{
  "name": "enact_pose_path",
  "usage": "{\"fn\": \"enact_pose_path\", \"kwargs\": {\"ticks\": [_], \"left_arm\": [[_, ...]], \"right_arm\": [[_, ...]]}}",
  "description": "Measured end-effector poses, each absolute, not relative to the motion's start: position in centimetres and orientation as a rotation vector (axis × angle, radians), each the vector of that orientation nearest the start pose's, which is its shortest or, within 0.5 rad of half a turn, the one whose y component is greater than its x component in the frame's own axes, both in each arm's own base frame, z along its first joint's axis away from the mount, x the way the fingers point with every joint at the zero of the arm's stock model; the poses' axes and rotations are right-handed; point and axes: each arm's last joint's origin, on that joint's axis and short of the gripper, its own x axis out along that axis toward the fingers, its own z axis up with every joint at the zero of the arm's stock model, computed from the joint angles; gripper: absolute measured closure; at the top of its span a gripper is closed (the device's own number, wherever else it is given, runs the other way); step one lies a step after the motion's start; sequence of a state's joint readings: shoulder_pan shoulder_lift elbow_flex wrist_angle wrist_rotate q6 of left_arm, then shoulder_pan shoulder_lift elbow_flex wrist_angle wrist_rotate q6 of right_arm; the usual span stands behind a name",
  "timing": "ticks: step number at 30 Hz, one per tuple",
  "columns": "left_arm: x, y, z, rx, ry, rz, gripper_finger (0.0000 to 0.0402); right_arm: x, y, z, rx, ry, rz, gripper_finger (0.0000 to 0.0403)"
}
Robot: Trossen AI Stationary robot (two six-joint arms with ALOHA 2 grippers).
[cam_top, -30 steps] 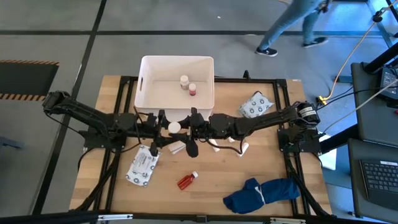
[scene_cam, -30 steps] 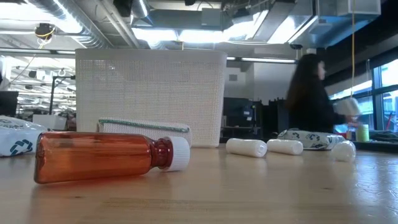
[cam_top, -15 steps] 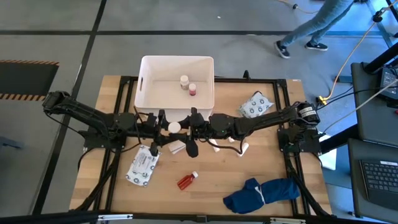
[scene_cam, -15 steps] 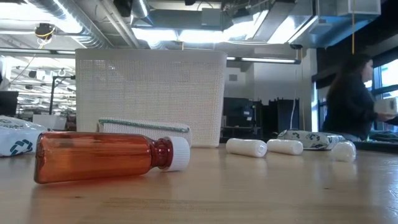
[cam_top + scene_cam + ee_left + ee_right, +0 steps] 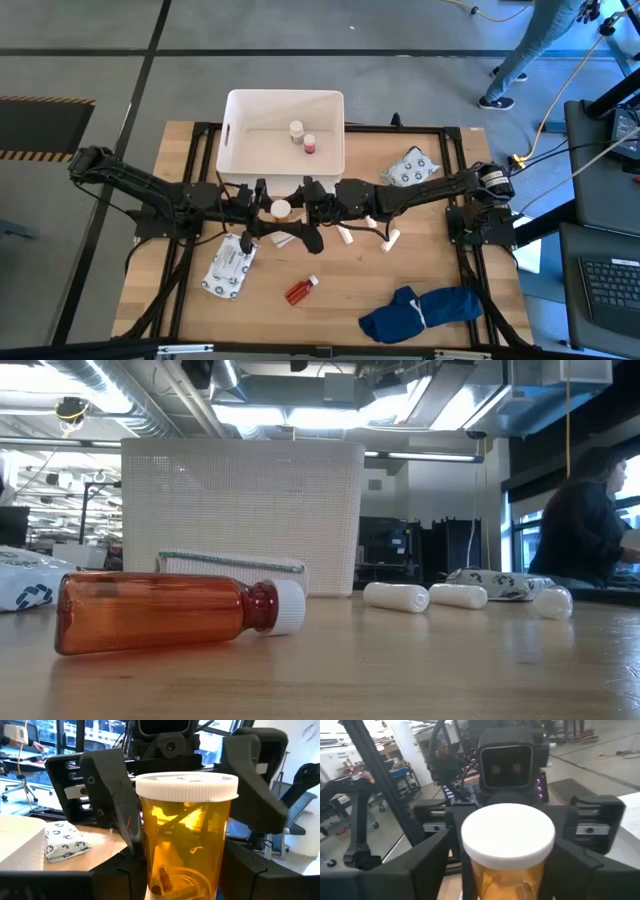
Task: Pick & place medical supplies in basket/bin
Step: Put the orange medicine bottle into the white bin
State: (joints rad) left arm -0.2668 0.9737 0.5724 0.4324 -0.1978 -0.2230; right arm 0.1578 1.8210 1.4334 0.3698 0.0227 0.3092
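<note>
An orange pill bottle with a white cap [image 5: 281, 208] stands upright in the air over the table's middle, just in front of the white tub [image 5: 232, 150]. My left gripper [image 5: 270, 210] comes from the left and is shut on it. My right gripper [image 5: 300, 212] faces it from the right, open, its fingers [image 5: 112, 805] standing on either side of the bottle. A white-capped vial [image 5: 296, 130] and a small red bottle [image 5: 309, 144] stand in the tub. A red-orange bottle [image 5: 301, 290] lies on its side on the table. My left gripper pinches the orange bottle's lower body [image 5: 182, 870] between its two fingers. The fingers come in level from the table's left. The bottle stands upright in the hold, cap up, lifted clear of the table.
Three white cylinders [image 5: 347, 236] [image 5: 392, 238] and a white packet [image 5: 283, 238] lie under the grippers. Printed packets lie at front left [image 5: 228, 268] and back right [image 5: 410, 168]. A dark blue cloth bundle [image 5: 420, 312] lies at front right. A person [image 5: 540, 40] walks beyond the table.
My right gripper has opened wider, uncovering more of a white cylinder below it. The orange bottle has stayed in place with my left gripper. The person beyond the table has walked on to the right.
</note>
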Motion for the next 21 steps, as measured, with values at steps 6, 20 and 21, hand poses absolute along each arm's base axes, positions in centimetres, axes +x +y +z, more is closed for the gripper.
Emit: {"fn": "enact_pose_path", "kwargs": {"ticks": [6,20,21], "left_arm": [[21.0,-5.4,28.3,-0.268,0.004,-0.140,0.0224],[20.9,-5.6,27.2,-0.286,0.131,-0.204,0.0224],[20.9,-5.6,27.1,-0.286,0.141,-0.207,0.0224]], "right_arm": [[42.5,6.6,32.0,0.304,0.069,0.142,0.0079],[42.6,5.7,33.9,0.184,0.243,0.100,0.0077],[42.5,5.7,34.4,0.179,0.270,0.098,0.0077]]}}
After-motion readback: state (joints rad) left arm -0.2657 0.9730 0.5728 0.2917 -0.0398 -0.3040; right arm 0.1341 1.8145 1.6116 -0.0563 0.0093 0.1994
